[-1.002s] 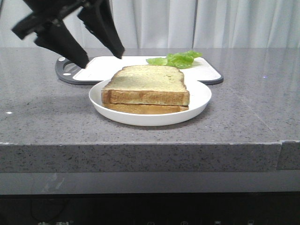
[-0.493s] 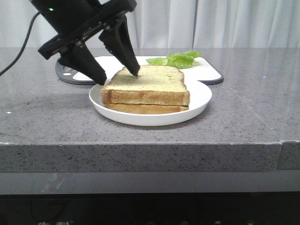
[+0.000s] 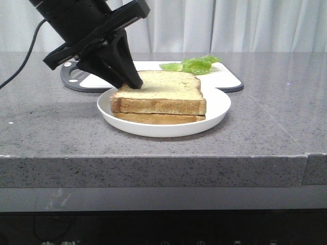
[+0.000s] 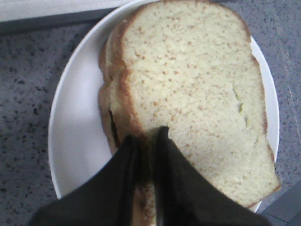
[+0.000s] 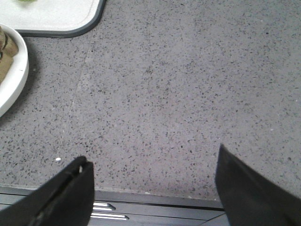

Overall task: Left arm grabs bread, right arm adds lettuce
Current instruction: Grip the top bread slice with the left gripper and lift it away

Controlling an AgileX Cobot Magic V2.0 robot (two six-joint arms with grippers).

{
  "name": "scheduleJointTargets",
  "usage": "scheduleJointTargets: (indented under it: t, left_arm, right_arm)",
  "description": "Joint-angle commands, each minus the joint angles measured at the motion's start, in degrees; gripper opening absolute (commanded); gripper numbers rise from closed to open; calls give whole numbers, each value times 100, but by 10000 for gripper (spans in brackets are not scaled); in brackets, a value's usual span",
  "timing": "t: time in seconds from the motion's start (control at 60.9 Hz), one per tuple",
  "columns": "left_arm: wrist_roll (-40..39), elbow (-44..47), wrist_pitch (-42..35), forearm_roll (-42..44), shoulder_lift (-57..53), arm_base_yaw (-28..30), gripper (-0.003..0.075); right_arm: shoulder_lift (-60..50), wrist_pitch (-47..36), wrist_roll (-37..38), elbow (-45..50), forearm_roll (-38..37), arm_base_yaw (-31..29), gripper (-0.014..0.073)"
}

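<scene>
The bread [image 3: 163, 92], a thick speckled slice with brown crust, lies on top of a thinner golden slice [image 3: 158, 118] on a white plate [image 3: 217, 108]. My left gripper [image 3: 134, 84] is shut on the bread's left crust edge. In the left wrist view its fingertips [image 4: 148, 136] pinch the crust, one above the bread [image 4: 197, 84] and one under the edge. The lettuce [image 3: 191, 65] lies on the cutting board behind the plate. My right gripper [image 5: 153, 160] hangs open over bare counter near its front edge, holding nothing; it is out of the front view.
A white cutting board [image 3: 225, 76] with a dark grey rim lies behind the plate; its corner [image 5: 56, 19] and the plate's rim [image 5: 16, 82] show in the right wrist view. The grey speckled counter [image 3: 265, 117] ends in a front edge.
My left gripper came down from above the board's left end to the bread. Its fingers, open and astride the bread's left edge half a second ago, have shut on the crust.
</scene>
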Motion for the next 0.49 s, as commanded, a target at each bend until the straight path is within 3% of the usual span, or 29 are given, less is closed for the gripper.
scheduleJointTargets:
  t: [0.0, 0.263, 0.476]
  left_arm:
    - [16, -172, -21, -173, -267, -38, -20]
    - [16, -172, 2, -187, -579, -16, -20]
    - [16, -160, 168, -176, -1380, 333, -20]
  right_arm:
    - [30, -359, -31, -190, -45, -27, 552]
    - [30, -365, -31, -190, -45, -27, 552]
    - [30, -338, -31, -289, 11, -27, 552]
